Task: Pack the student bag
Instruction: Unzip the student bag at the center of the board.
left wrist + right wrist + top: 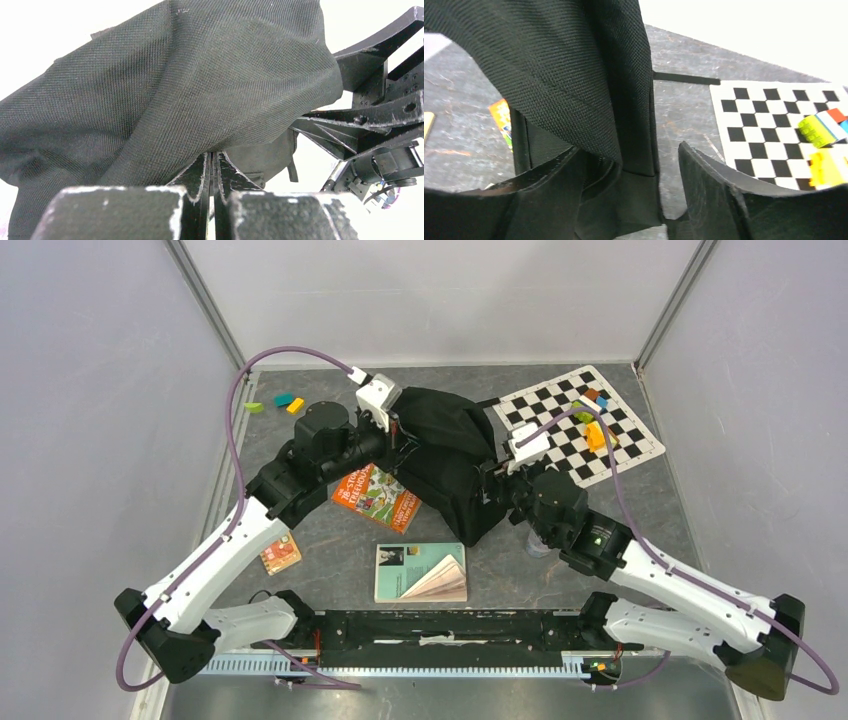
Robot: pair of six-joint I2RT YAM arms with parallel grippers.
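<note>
The student bag (450, 455) sits slumped in the middle of the desk (500, 575). The left fingers (196, 175) pinch its cloth tight. The right fingers (709, 185) stand wide around its edge. A colourful book (376, 497) lies just beside its left side, and the checkered mat (580, 430) is near its right.

The student bag (450, 445) is black, the mat (630, 440) black-and-white checkered.

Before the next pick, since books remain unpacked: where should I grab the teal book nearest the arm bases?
The teal book: likely its closed spine edge, from the left arm's side; its pages fan open toward the right arm, where a grip might catch loose leaves.
</note>
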